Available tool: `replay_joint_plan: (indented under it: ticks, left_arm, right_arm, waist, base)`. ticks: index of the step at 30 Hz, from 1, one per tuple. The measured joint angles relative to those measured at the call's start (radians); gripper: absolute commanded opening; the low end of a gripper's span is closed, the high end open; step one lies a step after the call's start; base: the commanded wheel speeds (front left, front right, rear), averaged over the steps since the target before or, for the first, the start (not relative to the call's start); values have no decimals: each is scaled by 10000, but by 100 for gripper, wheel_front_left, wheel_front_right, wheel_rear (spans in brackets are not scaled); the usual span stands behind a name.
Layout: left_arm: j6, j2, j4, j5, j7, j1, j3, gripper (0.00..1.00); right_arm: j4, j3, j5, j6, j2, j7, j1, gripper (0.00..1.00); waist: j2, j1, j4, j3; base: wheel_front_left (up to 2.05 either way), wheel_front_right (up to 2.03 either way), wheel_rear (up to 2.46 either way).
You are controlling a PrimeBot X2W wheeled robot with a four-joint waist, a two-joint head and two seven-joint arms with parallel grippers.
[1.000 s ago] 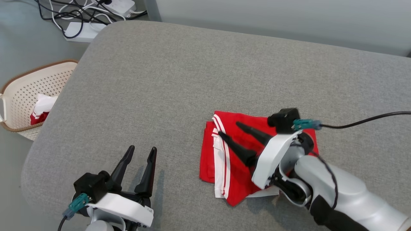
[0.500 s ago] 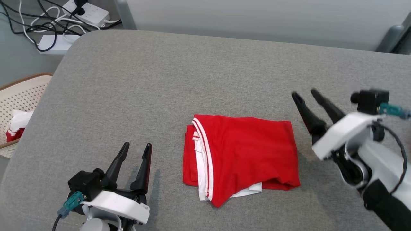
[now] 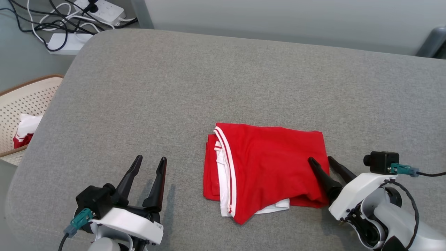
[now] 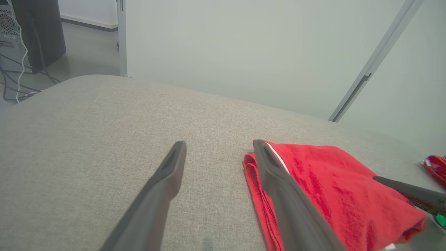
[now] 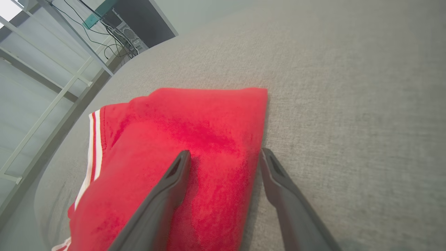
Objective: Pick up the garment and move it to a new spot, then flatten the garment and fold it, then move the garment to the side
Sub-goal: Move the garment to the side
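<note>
The head view shows the red garment [image 3: 271, 164] lying folded on the grey bench [image 3: 209, 76], right of middle and towards the near edge. Its long axis runs left to right. The white-striped edge points to the robot's left and the plain fold to its right. The left claw [image 3: 151, 158] stands open over bare bench, well apart from the garment. The right claw [image 3: 320, 159] is open too, with its tips at the garment's right edge, about midway along. Off the bench on the left we see a perforated basket [image 3: 35, 81] holding a red and white cloth [image 3: 25, 129], and power strips [image 3: 66, 42] among tangled cables on the floor.

The left wrist view adds what the head misses: a dark computer tower [image 4: 41, 28] beyond the bench, a pale wall, and a small red thing [image 4: 435, 164] we cannot identify. Nothing lies between the left claw's spread fingers.

In the right wrist view the right claw straddles the garment's edge, with one finger over red fabric and the other over bare bench just beside it. We cannot tell whether either touches.
</note>
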Motion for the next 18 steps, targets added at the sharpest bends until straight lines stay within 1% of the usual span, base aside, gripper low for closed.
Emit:
replay_joint_plan:
  ticks: [4,9,10,11,12,13,14,18]
  left_arm:
    - [0,6,0,0,0,-1,-36,100]
    - [0,4,-6,0,0,-1,-94,100]
    - [0,2,-8,0,0,-4,-98,100]
    - [0,-6,-17,0,0,-6,-104,100]
    - [0,-4,-21,0,0,-6,-104,100]
    - [0,2,-25,-2,0,-6,-100,100]
    - [0,6,-31,-2,0,-6,-94,100]
    - [0,2,-52,-2,0,-6,-81,100]
  right_arm:
    - [313,138,140,-2,199,8,-6,100]
    - [637,157,278,0,290,40,-104,99]
    - [696,176,278,0,299,48,-156,80]
    - [794,186,284,0,324,104,-246,48]
    - [903,186,324,0,370,140,-317,43]
    - [965,211,330,0,403,171,-390,33]
    - [1045,230,336,0,441,226,-453,0]
    - [1313,397,343,0,543,349,-576,0]
  waist:
    - [0,1,164,47]
    - [0,0,326,109]
    - [0,0,347,127]
    - [0,1,364,143]
    - [0,0,373,155]
    - [0,0,376,166]
    - [0,0,376,174]
    - [0,0,353,169]
  base:
    - [0,0,0]
    - [0,0,0]
    - [0,0,0]
    - [0,0,0]
    - [0,0,0]
    - [0,0,0]
    - [0,0,0]
    - [0,0,0]
